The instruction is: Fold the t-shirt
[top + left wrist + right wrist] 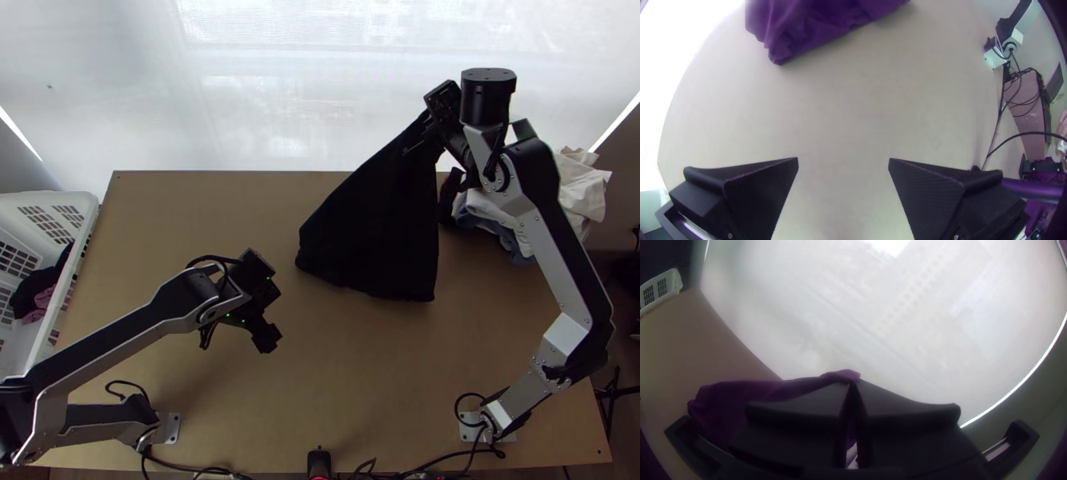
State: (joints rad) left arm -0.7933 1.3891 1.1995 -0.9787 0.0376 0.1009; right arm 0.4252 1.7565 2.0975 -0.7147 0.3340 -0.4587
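Holding the dark t-shirt (372, 228) by one gathered end, my right gripper (852, 382) has its fingers closed together on the cloth, raised up by the far edge of the worktop (192, 216). I can't tell whether that end is a shoulder, a sleeve or the hem. From those fingers the shirt hangs and widens toward the robot, and its lower part seems to reach the worktop, well apart from my left gripper (843, 159), whose fingers are spread wide with nothing between them. I judge this to be the straightening before any real fold, so the job is early. To do it well, I would keep the right pinch firm and bring the left fingers to the creased lower corner nearest them, coming in low with one finger on either side of the cloth. Closing too high could catch a loose wrinkle, or just one layer. With both ends held, I would draw them gently apart until the edge between them runs straight, then lower it smoothly so the body lies flat rather than piling under the right fingers. The heap of other clothes (496, 220) sits just beside the shirt, on the side away from the left fingers, so I would shift the hanging cloth a little toward those left fingers before laying it down, lest it drag on the heap.
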